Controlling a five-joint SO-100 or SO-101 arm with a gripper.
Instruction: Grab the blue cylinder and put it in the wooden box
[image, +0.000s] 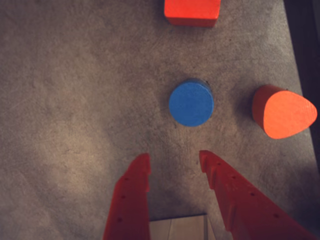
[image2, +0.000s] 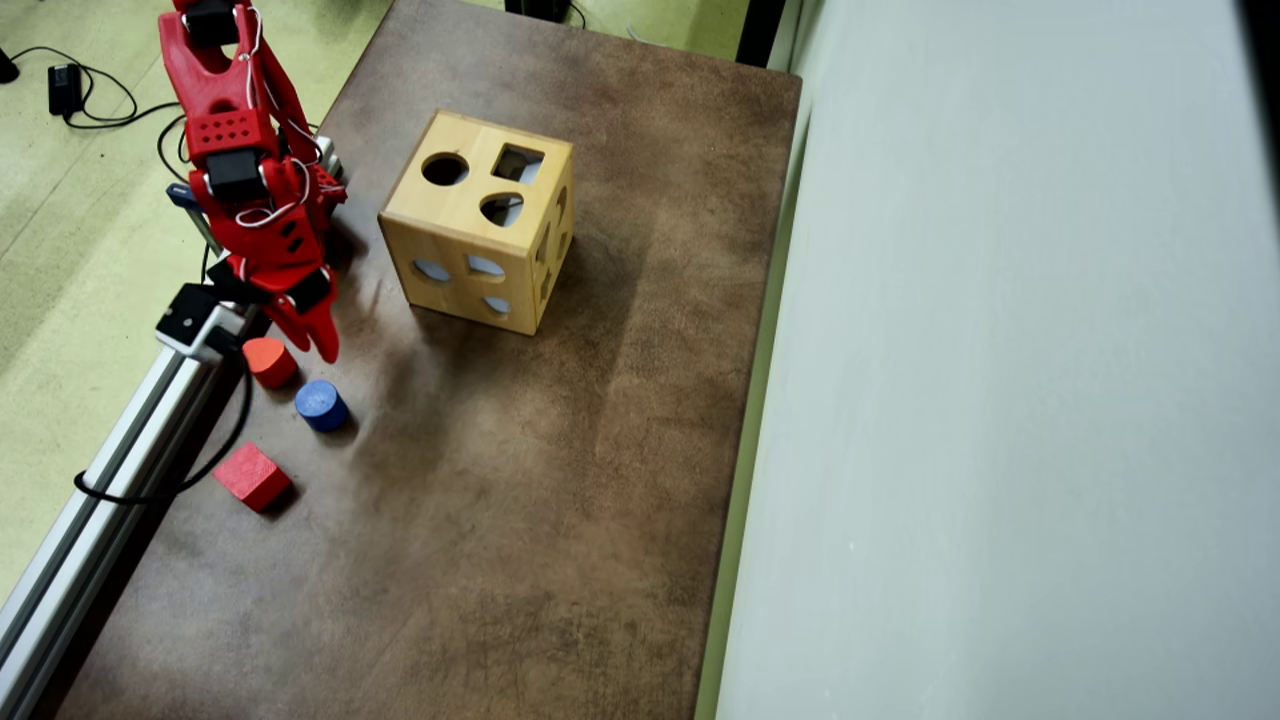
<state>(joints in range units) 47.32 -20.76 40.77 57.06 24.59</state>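
Wooden box (image2: 478, 225) sits mid-table (image2: 560, 500), 3 cut-outs in its top face. Left of it in the overhead view hangs the red gripper (image: 175, 162), jaws apart and empty. Beyond its tips in the wrist view, apart from both, the blue cylinder (image: 191, 104) stands upright between 2 red blocks.

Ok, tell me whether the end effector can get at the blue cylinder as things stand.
Probably yes. The end effector is open, with bare mat between it and the blue cylinder; the red wedge block sits off to the side.
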